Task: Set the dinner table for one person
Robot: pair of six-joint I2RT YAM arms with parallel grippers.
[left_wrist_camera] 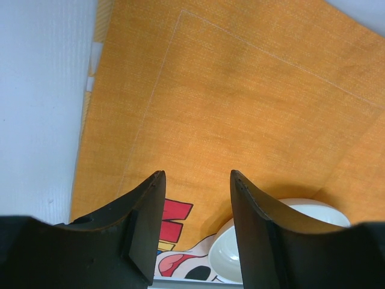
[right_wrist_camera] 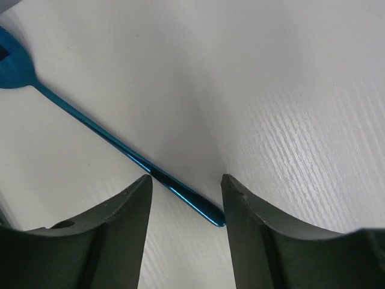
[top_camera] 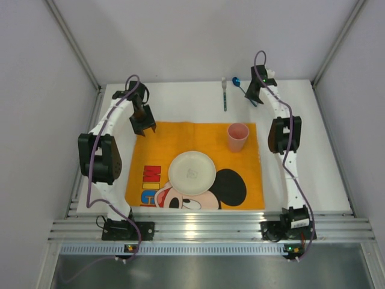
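The white dinner table (top_camera: 313,162) carries an orange Mickey Mouse mat (top_camera: 198,138) with a white plate (top_camera: 192,172) in its middle and a pink cup (top_camera: 237,136) at its far right. A fork (top_camera: 224,93) and a blue spoon (top_camera: 240,86) lie beyond the mat. My right gripper (right_wrist_camera: 186,177) is open low over the table, and the end of the spoon's handle (right_wrist_camera: 90,123) lies slantwise between its fingers, touching the right one. My left gripper (left_wrist_camera: 197,174) hangs open and empty over the mat's far left corner (left_wrist_camera: 240,90), with the plate (left_wrist_camera: 225,256) behind its fingers.
Grey walls close in the table on the left, back and right. A ribbed aluminium rail (top_camera: 210,226) runs along the near edge, where both arm bases are bolted. Bare white tabletop (top_camera: 180,96) shows beyond the mat.
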